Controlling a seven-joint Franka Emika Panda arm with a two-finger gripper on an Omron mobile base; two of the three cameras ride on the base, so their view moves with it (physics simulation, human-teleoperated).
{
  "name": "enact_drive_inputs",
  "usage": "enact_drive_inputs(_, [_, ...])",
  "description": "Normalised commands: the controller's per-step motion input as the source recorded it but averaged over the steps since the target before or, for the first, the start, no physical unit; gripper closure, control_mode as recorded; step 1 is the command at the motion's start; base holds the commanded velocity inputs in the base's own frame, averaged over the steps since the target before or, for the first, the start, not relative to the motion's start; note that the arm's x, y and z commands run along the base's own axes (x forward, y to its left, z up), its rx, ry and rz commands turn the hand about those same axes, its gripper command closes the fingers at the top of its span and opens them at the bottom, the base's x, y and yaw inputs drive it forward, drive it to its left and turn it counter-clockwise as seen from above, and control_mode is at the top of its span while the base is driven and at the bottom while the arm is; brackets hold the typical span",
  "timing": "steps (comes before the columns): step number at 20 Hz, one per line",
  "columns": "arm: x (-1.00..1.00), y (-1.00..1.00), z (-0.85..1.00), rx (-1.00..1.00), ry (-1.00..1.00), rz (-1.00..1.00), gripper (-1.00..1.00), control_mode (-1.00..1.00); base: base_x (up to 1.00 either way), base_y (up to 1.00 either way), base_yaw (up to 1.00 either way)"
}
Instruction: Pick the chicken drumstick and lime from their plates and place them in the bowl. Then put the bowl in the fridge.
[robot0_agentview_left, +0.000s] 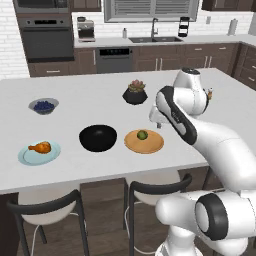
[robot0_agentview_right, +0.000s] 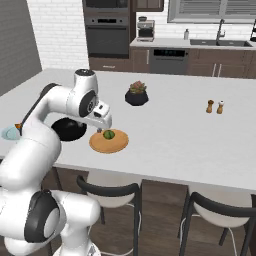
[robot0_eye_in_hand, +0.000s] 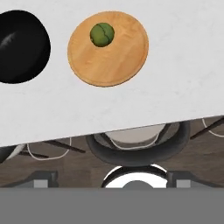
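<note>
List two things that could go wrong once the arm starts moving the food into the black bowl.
1. The lime is round and lies loose on the flat wooden plate; a nudge from the claw might roll it off.
2. The drumstick is small on its blue plate, beyond the bowl; reaching across might knock the bowl.
</note>
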Motion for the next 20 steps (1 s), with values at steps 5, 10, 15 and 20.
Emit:
enact_drive_inputs(5, [0.74, 0.0, -0.29, 0.0, 0.19, -0.13, -1.0, -1.0, 0.0, 0.0, 0.0])
enact_drive_inputs(10, [0.71, 0.0, -0.54, 0.0, 0.1, -0.06, -1.0, -1.0, 0.0, 0.0, 0.0])
enact_drive_inputs(15, [0.53, 0.0, -0.49, 0.0, 0.07, -0.01, -1.0, -1.0, 0.0, 0.0, 0.0])
enact_drive_inputs(20, [0.56, 0.0, -0.26, 0.0, 0.05, -0.02, -1.0, -1.0, 0.0, 0.0, 0.0])
